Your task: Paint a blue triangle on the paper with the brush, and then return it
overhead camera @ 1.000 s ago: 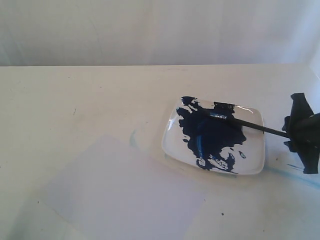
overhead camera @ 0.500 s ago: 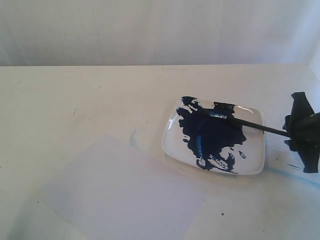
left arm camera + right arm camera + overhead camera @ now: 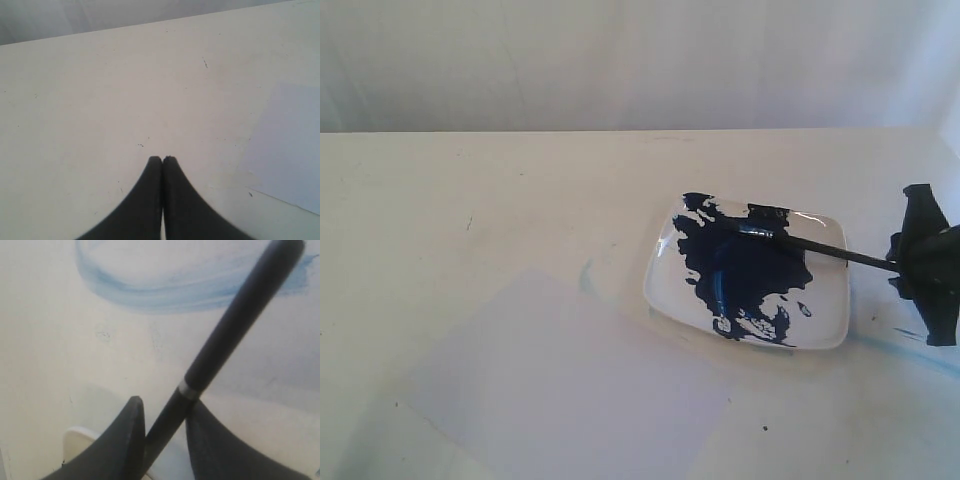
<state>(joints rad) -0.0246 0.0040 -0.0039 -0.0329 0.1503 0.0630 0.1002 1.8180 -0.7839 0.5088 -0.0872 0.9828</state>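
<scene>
The brush [image 3: 825, 252] lies with its hairy end in the blue paint [image 3: 745, 275] on the white plate [image 3: 820, 344], near the right edge of the table [image 3: 470, 200]. Its black stick pokes out past the plate's rim to the right gripper [image 3: 164, 405], whose fingers pinch it from both sides. The paper [image 3: 560, 390] lies flat by the front edge. The left gripper [image 3: 162, 159] has its fingers pressed together, holding nothing.

Black brush [image 3: 830, 254], white plate [image 3: 827, 322] blotched dark blue, pale paper [image 3: 570, 390]
</scene>
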